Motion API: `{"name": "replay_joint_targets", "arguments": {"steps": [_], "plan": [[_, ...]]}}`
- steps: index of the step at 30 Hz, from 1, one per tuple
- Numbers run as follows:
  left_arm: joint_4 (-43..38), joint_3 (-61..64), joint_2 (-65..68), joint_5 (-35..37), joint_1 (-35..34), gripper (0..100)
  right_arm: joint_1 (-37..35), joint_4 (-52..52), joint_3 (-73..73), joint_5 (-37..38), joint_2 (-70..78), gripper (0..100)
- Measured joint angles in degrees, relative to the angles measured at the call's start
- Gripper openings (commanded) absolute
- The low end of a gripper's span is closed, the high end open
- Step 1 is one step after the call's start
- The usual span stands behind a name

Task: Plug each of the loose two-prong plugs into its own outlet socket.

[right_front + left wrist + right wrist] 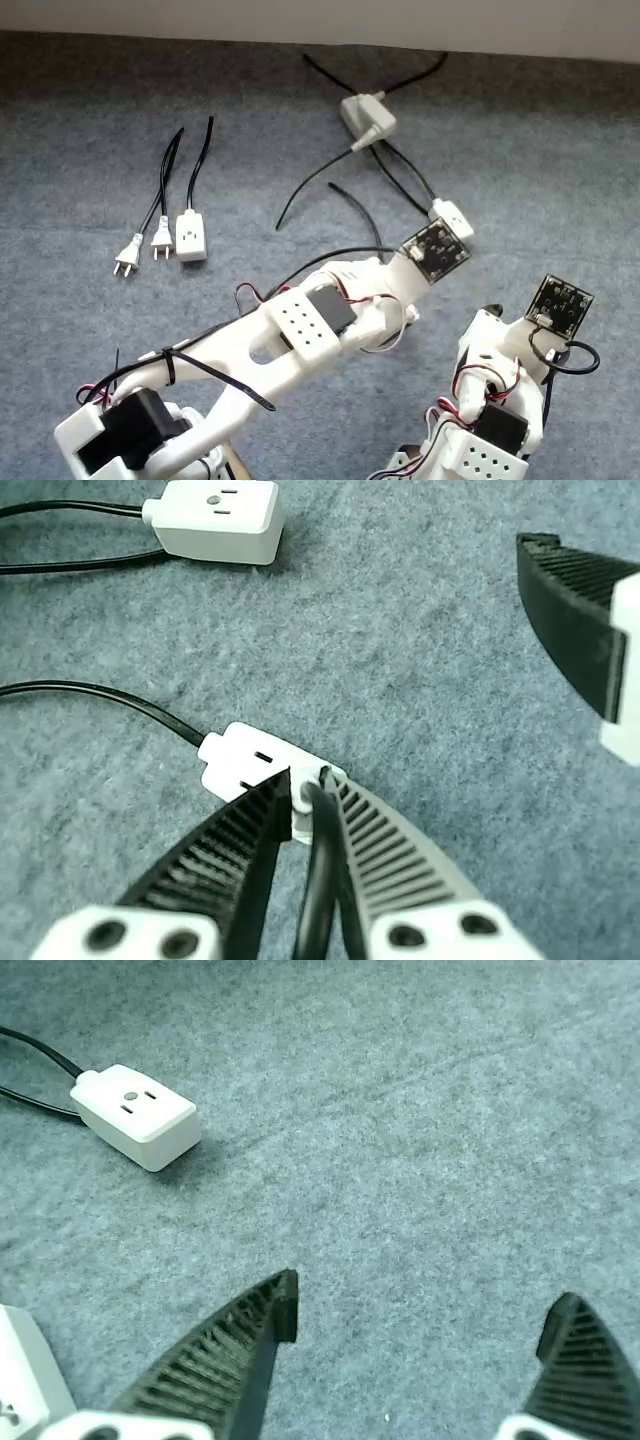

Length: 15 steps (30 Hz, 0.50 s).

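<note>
Left gripper [308, 782] pinches a cord [318, 880] at a socket [240, 763] — from above, its wrist covers that grip; right gripper [428, 1300] gapes wide — loose plugs [127, 258] lie far left.

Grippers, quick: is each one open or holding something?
Left gripper: closed on a plug, right at a white socket.
Right gripper: open, holding nothing.
</note>
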Motion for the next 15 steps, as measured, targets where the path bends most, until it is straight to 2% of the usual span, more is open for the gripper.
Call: {"name": "replay_joint_targets", "arguments": {"steps": [2,7,15], "plan": [[0.00,0.53,-0.09,-0.53,0.00,1,0.00,0.00,0.00,0.00,0.00,36.8],[0.00,0.79,-0.09,-8.53,-0.35,1,0.00,0.00,0.00,0.00,0.00,36.8],[0.00,0.88,-0.09,-17.41,-1.23,1,0.00,0.00,0.00,0.00,0.00,36.8]]}}
